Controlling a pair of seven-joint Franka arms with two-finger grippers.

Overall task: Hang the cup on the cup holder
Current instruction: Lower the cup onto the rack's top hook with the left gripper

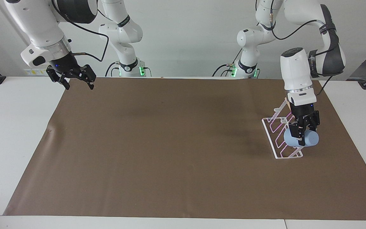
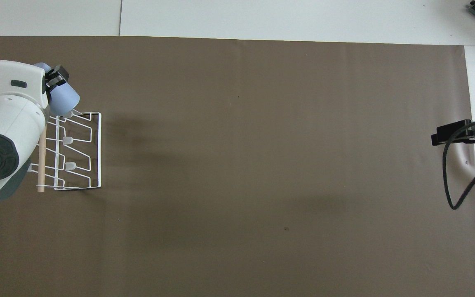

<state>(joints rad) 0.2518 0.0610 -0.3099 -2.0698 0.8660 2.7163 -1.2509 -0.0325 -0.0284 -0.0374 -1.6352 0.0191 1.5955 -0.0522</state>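
Fingers of the left gripper [image 1: 303,136] clamp the light-blue cup [image 1: 300,139] sideways at the wire cup holder [image 1: 281,140]; the right gripper [image 1: 70,76] waits, fingers apart. Overhead, your cup [image 2: 63,99] covers the farthest prong: misalignment could snag the rim and tip the rack.

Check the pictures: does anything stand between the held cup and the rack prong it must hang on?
Nothing visible does. The left gripper holds the cup on its side right at the rack, at the end farthest from the robots.
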